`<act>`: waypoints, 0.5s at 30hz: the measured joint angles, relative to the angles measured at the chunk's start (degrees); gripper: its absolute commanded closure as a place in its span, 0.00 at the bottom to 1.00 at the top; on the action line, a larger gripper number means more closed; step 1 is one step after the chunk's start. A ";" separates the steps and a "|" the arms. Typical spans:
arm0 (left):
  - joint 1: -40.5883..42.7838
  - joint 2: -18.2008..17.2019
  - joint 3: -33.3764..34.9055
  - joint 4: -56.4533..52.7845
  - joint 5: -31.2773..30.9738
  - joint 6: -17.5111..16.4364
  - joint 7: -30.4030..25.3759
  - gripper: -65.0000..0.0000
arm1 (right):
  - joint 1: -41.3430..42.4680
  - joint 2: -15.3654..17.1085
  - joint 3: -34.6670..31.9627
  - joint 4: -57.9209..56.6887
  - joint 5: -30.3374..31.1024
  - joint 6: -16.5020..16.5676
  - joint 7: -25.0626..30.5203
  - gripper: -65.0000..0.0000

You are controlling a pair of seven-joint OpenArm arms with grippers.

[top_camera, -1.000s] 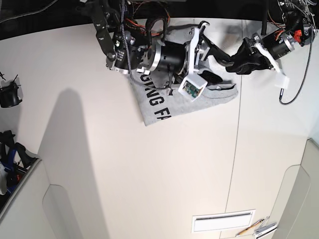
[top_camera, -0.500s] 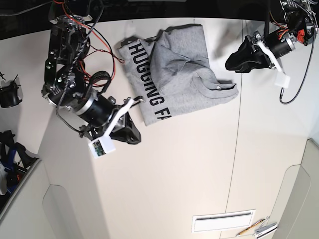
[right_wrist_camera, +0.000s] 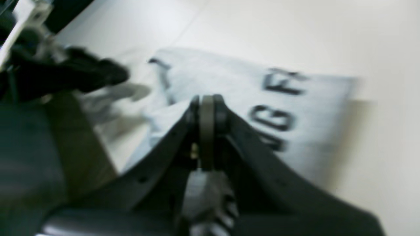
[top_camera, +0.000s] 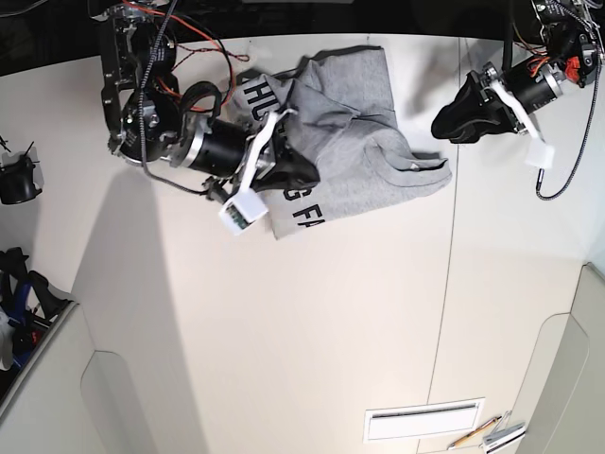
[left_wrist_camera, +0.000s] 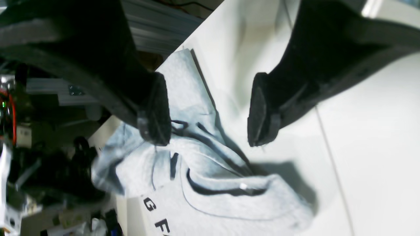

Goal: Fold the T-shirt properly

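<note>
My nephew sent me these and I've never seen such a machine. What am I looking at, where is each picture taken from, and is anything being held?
It is a robot with two arms. One picture looks down from overhead; the other two come from cameras on each wrist. A crumpled grey T-shirt with black lettering lies on a white table. The left hand hangs open beside the shirt, holding nothing. The right hand is closed above the lettering, with nothing visible between its fingers.

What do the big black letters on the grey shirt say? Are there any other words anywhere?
"HU": T-shirt, base view, rest of the word hidden by the arm.
"G FA": T-shirt, base view, cut off by the shirt's edge.
"G F": left wrist view.
"NG F": right wrist view, blurred.
No other readable text.
</note>
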 measured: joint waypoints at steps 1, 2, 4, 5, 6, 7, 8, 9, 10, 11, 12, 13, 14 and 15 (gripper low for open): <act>0.02 0.00 -0.61 0.00 -0.02 0.00 0.00 0.38 | -0.68 0.00 -1.92 -0.02 0.07 0.04 -0.17 1.00; 0.02 0.00 -1.42 0.00 -0.07 0.00 0.04 0.38 | -1.46 0.00 -3.87 -0.02 0.20 0.07 -0.22 1.00; 0.02 -0.55 -2.95 0.02 -0.63 0.00 0.07 0.38 | -3.17 0.00 -7.37 -0.04 0.20 0.07 -0.24 1.00; 0.00 -1.11 -3.87 0.00 -0.72 0.02 0.07 0.38 | -4.07 0.07 -8.98 -0.04 0.17 0.07 -0.20 1.00; 0.00 -1.70 -4.94 0.00 -0.76 0.00 0.09 0.38 | -5.01 0.17 -10.58 -0.04 0.15 0.04 -0.22 1.00; 0.02 -2.34 -5.99 0.00 -0.85 0.00 -0.04 0.38 | -6.03 0.17 -12.07 -0.07 0.04 0.04 -0.22 1.00; 0.02 -2.80 -7.04 0.00 -0.85 0.00 -0.07 0.38 | -7.28 0.17 -13.40 -0.09 -0.02 -0.02 -0.17 1.00; 0.02 -3.26 -7.91 0.00 -0.96 0.00 0.11 0.38 | -8.39 0.17 -14.75 -0.09 -0.07 0.00 -0.20 1.00; 0.02 -3.61 -8.66 0.00 -1.60 0.00 0.48 0.38 | -9.51 0.20 -16.11 -0.09 -0.17 0.24 -0.37 1.00; 0.04 -3.96 -9.25 0.00 -2.64 0.00 0.81 0.38 | -10.45 0.22 -17.35 -0.09 -0.20 0.90 -0.44 1.00; 0.02 -4.39 -9.46 0.00 -3.56 0.00 0.96 0.38 | -10.91 0.17 -18.34 -0.09 -1.29 1.81 -0.42 1.00; 0.02 -4.85 -9.57 0.02 -4.37 0.00 0.96 0.38 | -10.88 0.13 -18.80 -0.07 -2.10 1.81 -0.50 1.00; 0.04 -5.11 -9.60 0.00 -5.03 0.00 0.96 0.38 | -10.71 0.13 -18.78 0.26 -2.40 1.77 -0.59 1.00; 0.04 -5.27 -9.62 0.00 -5.07 0.00 1.14 0.38 | -10.25 0.17 -18.56 0.85 -2.54 1.75 -0.57 1.00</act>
